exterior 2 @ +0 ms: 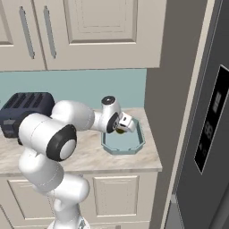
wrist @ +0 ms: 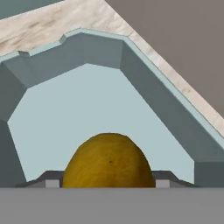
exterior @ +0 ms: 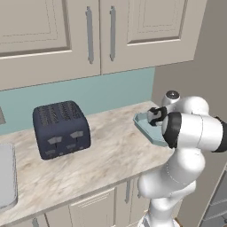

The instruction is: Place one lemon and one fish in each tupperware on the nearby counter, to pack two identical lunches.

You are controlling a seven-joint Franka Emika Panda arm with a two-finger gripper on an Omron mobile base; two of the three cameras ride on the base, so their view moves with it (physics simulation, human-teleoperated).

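Jaws clamp the yellow oval lemon (wrist: pixel 108 161) over the empty pale blue-grey cut-cornered tupperware (exterior 2: pixel 134 149) on the beige marbled counter (exterior: pixel 111 155), so packing has barely begun.

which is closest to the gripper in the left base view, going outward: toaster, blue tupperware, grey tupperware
1. Blue tupperware, right under the gripper, which holds a lemon.
2. Toaster, mid-counter to the left.
3. Grey tupperware, at the far left edge.
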